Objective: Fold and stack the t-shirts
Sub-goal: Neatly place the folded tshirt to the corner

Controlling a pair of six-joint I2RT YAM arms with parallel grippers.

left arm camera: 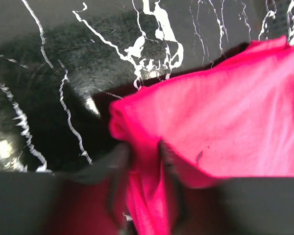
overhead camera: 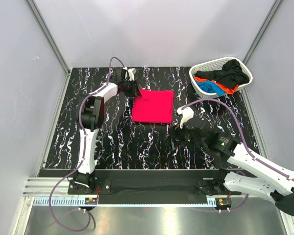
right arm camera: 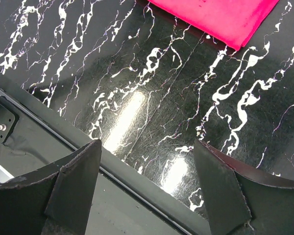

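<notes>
the pinkish-red t-shirt (overhead camera: pixel 154 106) lies folded to a flat rectangle on the table (overhead camera: pixel 112 142), about in the middle, a little toward the far side. its far left corner is lifted into a bunch, and there the left gripper (overhead camera: pixel 132 89) meets it. in the left wrist view a fold of the pinkish-red t-shirt (left arm camera: pixel 210 122) runs down between the two dark fingers (left arm camera: pixel 118 174) of the left gripper (left arm camera: pixel 144 181). the jaws are drawn close on this fold from both sides and pinch it. this part of the picture is blurred and dark, so the fingertips are hard to make out, and the bottom edge cuts off the lower cloth.

the right gripper (overhead camera: pixel 182 131) hovers over the table, near the shirt's near right corner and apart from it. in the right wrist view the right gripper (right arm camera: pixel 147 196) has its jaws spread wide, with only the black, white-veined table (right arm camera: pixel 137 98) between them, and it holds nothing. a corner of the pinkish-red t-shirt (right arm camera: pixel 220 17) shows at the top, cut off by the frame.

at the far right corner a white basket (overhead camera: pixel 198 70) holds a black shirt (overhead camera: pixel 231 72), a blue shirt (overhead camera: pixel 206 88) and an orange shirt (overhead camera: pixel 226 91), crumpled together. their shapes i cannot tell.
</notes>
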